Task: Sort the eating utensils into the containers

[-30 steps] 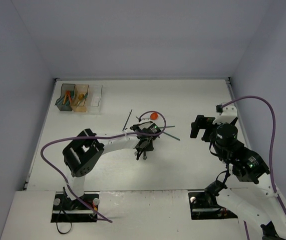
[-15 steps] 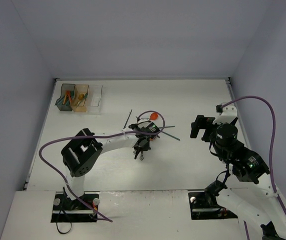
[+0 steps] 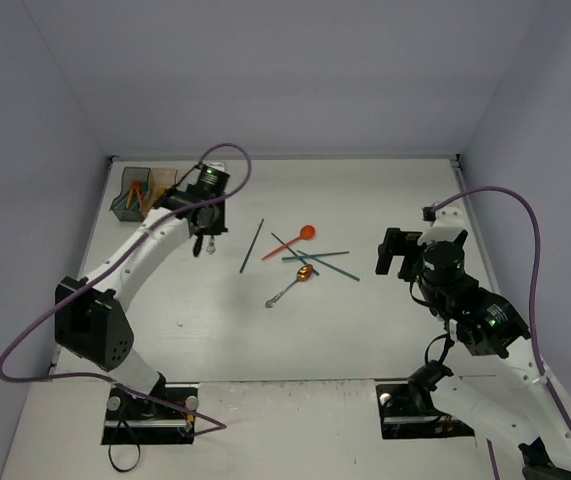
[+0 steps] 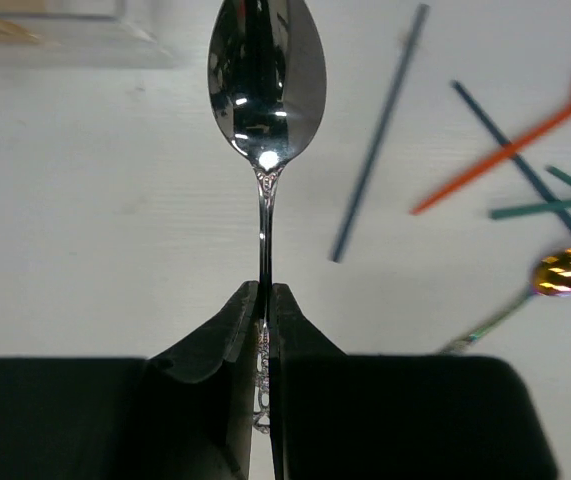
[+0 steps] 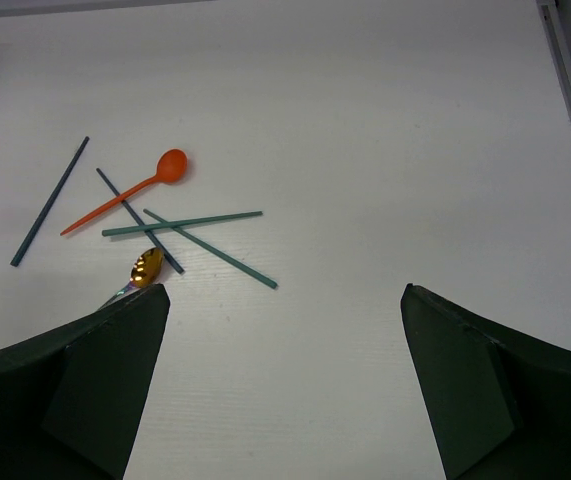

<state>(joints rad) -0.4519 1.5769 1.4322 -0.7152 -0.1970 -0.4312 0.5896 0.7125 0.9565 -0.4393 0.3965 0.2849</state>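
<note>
My left gripper (image 3: pixel 206 226) is shut on the handle of a silver spoon (image 4: pixel 265 85), which it holds off the table just right of the containers (image 3: pixel 137 196); the spoon's bowl points away from the wrist. The dark grey and amber bins show utensils inside; the clear bin is mostly hidden behind the gripper. On the table's middle lie an orange spoon (image 5: pixel 125 196), a gold spoon (image 5: pixel 147 267), two teal sticks (image 5: pixel 180 224) and two dark sticks (image 5: pixel 50 200). My right gripper (image 5: pixel 285 295) stands open over bare table, right of this pile.
White walls close in the table on the left, back and right. A purple cable loops over the left arm near the bins (image 3: pixel 227 152). The right arm's cable (image 3: pixel 525 215) arcs over the table's right edge.
The left gripper closed on the silver spoon at the table's middle and carried it up and left to beside the containers. The right arm barely shifted.
</note>
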